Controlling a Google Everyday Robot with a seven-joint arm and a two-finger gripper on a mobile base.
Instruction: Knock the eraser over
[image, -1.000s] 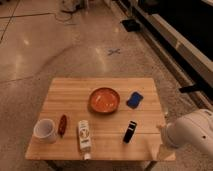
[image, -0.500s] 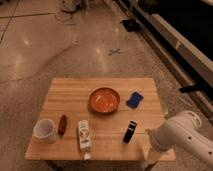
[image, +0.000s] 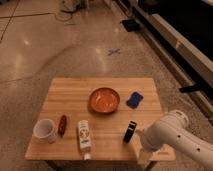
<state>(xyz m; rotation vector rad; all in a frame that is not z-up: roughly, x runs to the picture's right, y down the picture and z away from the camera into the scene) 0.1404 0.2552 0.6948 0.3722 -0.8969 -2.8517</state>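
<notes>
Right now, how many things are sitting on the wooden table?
6: white mug front-left, reddish-brown oblong beside it, white bottle lying front-middle, orange bowl centre, blue pad right, black eraser front-right. The gripper may hide more.

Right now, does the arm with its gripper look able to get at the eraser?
Probably yes. The arm is at the table's near right corner, just right of the eraser, with nothing between them. The gripper itself is hardly visible below the arm.
</notes>
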